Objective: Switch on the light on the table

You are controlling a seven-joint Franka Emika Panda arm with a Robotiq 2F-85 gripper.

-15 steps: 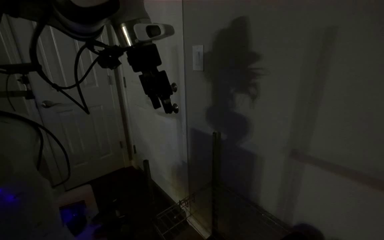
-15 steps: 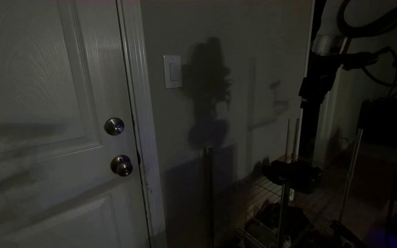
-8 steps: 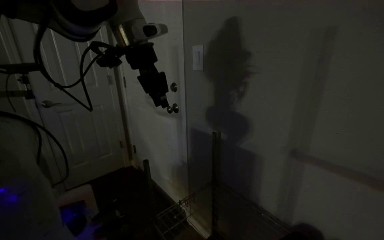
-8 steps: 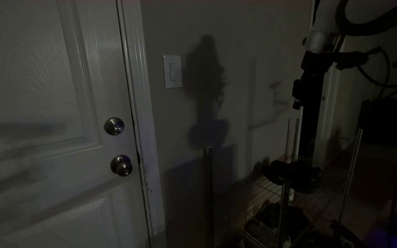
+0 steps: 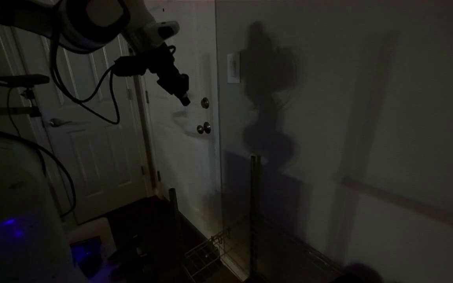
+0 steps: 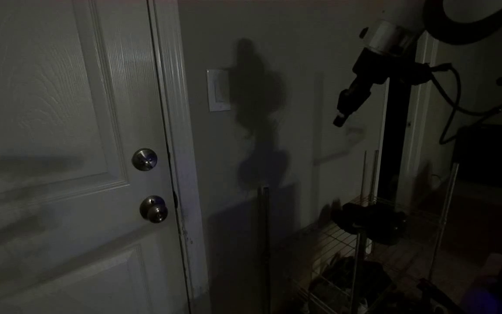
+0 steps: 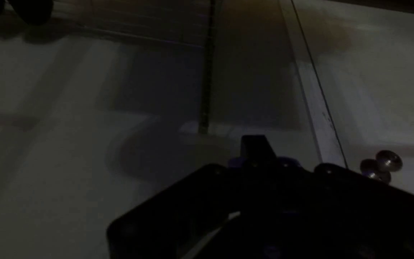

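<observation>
Pincer [image 6: 339, 121] raised and tilted further from the vertical than in the earlier frame, in both exterior views; its shadow [image 6: 257, 87], formerly just beside the switch [image 5: 233, 68], now overlaps one edge of it. Fingers [image 7: 255, 144] pressed together, as judged from the wrist view, where the tips form one dark block with nothing seen between them; the pincer hangs well apart from the switch. Switch: a small white plate [image 6: 211, 91] on the wall [image 6: 303, 48], near the door frame [image 6: 179, 131] and higher than the knob [image 6: 154, 209], with a flat paddle [image 6: 219, 90] set in it. Expected handling: weight plays no part, the plate being held by the wall; it should prove stiff, while the paddle should yield to a light push over a short travel, its face probably smooth and slippery. No grip is called for; the likely point of contact is one end of the paddle, pushed straight in with the joined fingers. Which end turns on the light, itself not in view, cannot be told in this dimness. An oblique push may slide off, and a hard one may crack the plate. Farther out, the knob and the wire shelf [image 6: 334, 240] are unchanged.
</observation>
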